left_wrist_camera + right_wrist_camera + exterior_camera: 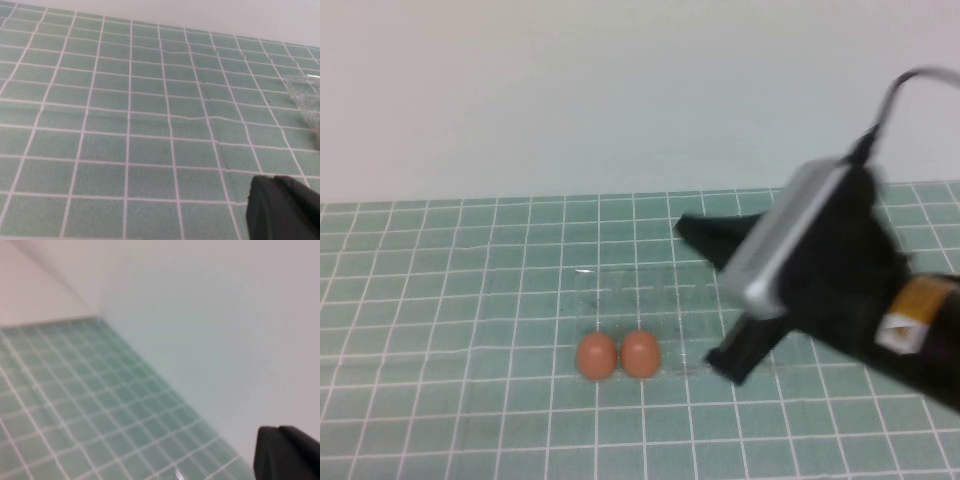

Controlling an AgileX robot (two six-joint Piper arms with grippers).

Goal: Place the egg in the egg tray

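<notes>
Two near-identical orange-brown eggs [596, 355] [640, 353] sit side by side, touching, at the front left of the clear egg tray [655, 300], seemingly in its front cups. I cannot tell which one is the task's egg. My right gripper [692, 232] hangs above the tray's right side, blurred and pointing at the back wall. In the right wrist view it [280, 440] looks shut and empty. My left gripper [272, 187] shows only in the left wrist view. It is shut and empty, low over the mat, with the tray's corner [306, 95] ahead of it.
A green mat with a white grid [440, 300] covers the table up to a plain white wall [620, 90] at the back. The right arm's body and cable [880, 290] fill the right side.
</notes>
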